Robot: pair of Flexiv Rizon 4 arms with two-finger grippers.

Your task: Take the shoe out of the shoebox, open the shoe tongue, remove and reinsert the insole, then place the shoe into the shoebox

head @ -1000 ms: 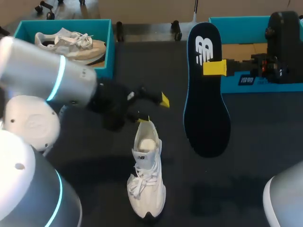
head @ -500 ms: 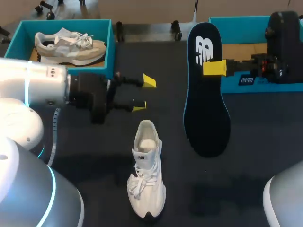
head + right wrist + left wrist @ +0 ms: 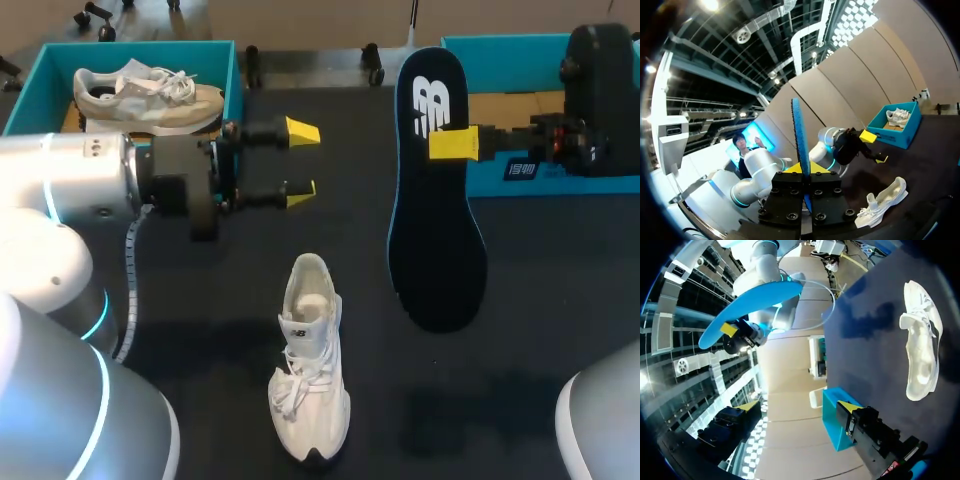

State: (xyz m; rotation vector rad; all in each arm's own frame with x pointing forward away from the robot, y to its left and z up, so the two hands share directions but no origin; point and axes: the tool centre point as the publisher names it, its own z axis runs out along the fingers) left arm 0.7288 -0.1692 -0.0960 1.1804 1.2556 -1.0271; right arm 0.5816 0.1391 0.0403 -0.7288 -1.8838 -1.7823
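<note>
A white shoe (image 3: 308, 375) lies on the black table, toe towards the front edge; it also shows in the left wrist view (image 3: 921, 357) and the right wrist view (image 3: 880, 200). Its dark blue insole (image 3: 435, 220) hangs upright in the air at the right, with my right gripper (image 3: 455, 143) shut on its upper part. The right wrist view shows that insole (image 3: 801, 145) edge-on between the yellow tips. My left gripper (image 3: 302, 162) hovers open and empty behind the shoe, beside the left box. Both of its yellow fingertips (image 3: 850, 406) show in its own view.
A teal shoebox (image 3: 232, 100) at the back left holds a second, beige and white shoe (image 3: 145, 95). Another teal shoebox (image 3: 500, 50) stands at the back right, behind my right arm. Bare black table lies between the white shoe and the insole.
My left arm has drawn back from the shoe's heel towards the left box, its open gripper turning level. The right arm and insole have not moved.
</note>
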